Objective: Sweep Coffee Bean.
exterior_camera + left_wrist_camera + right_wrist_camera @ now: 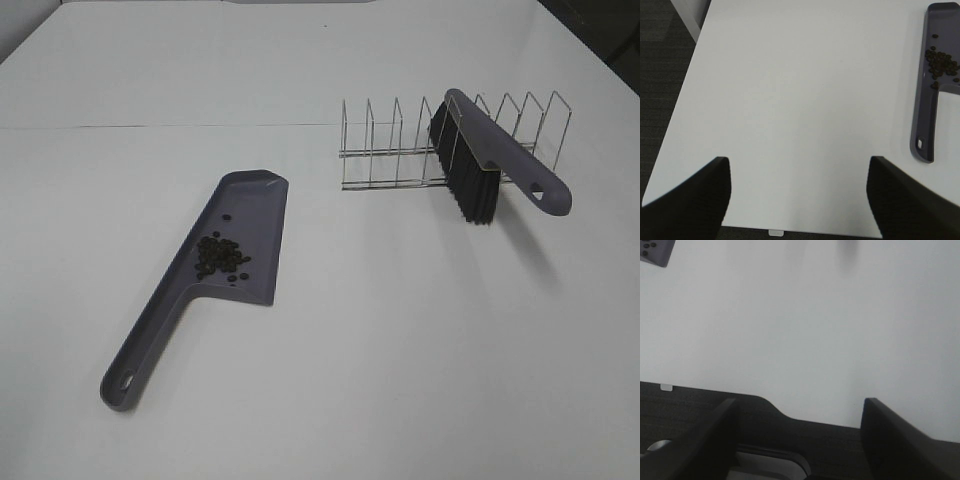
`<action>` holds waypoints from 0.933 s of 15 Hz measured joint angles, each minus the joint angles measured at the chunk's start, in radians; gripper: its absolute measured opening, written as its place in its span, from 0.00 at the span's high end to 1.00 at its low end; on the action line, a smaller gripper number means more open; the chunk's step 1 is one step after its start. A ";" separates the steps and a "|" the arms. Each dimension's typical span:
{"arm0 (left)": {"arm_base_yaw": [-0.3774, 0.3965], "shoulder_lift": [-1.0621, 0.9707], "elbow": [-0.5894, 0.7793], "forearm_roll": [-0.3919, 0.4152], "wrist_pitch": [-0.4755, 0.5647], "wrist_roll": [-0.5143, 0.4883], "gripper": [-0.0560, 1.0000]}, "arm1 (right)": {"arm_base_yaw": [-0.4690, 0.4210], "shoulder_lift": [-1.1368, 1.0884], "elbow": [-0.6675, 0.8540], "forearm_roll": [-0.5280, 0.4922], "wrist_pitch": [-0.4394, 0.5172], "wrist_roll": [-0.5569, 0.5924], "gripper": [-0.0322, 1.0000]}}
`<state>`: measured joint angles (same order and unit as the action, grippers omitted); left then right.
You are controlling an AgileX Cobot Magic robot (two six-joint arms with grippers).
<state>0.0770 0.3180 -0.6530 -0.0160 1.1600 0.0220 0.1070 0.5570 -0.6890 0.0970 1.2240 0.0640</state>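
- The coffee bean (221,256) cluster lies inside the dustpan (245,235) on the table (400,350).
- The brush (490,150) leans in the wire rack (400,150), well apart.
- Both arms' fingers (685,200) stand open and empty, the left wider, it seems.
- Risk: a tilted dustpan would spill the beans.

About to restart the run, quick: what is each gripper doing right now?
Left gripper: open, holding nothing, over bare table.
Right gripper: open, holding nothing, at the table edge.

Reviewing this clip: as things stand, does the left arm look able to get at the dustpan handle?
Probably yes. The left gripper is open and empty, and only bare table lies between it and the dustpan handle, which points toward the near edge. The brush sits away in the wire rack.
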 joint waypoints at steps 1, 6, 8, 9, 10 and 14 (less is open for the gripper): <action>-0.021 -0.007 0.029 0.010 0.002 -0.031 0.31 | 0.000 -0.088 0.050 -0.002 0.001 0.000 0.39; -0.059 -0.104 0.108 0.010 -0.034 -0.044 0.31 | 0.001 -0.370 0.190 -0.031 0.001 0.000 0.39; -0.059 -0.182 0.116 0.009 -0.052 -0.044 0.31 | 0.001 -0.446 0.194 -0.042 -0.008 0.000 0.39; -0.059 -0.230 0.122 0.008 -0.059 -0.042 0.31 | 0.001 -0.489 0.194 -0.048 -0.015 -0.001 0.39; -0.059 -0.297 0.126 0.008 -0.067 -0.030 0.31 | 0.001 -0.545 0.194 -0.058 -0.031 -0.014 0.39; -0.059 -0.323 0.131 -0.037 -0.073 0.052 0.31 | 0.001 -0.561 0.216 -0.071 -0.073 -0.031 0.40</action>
<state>0.0180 -0.0050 -0.5220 -0.0530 1.0870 0.0740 0.1080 -0.0040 -0.4730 0.0260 1.1510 0.0330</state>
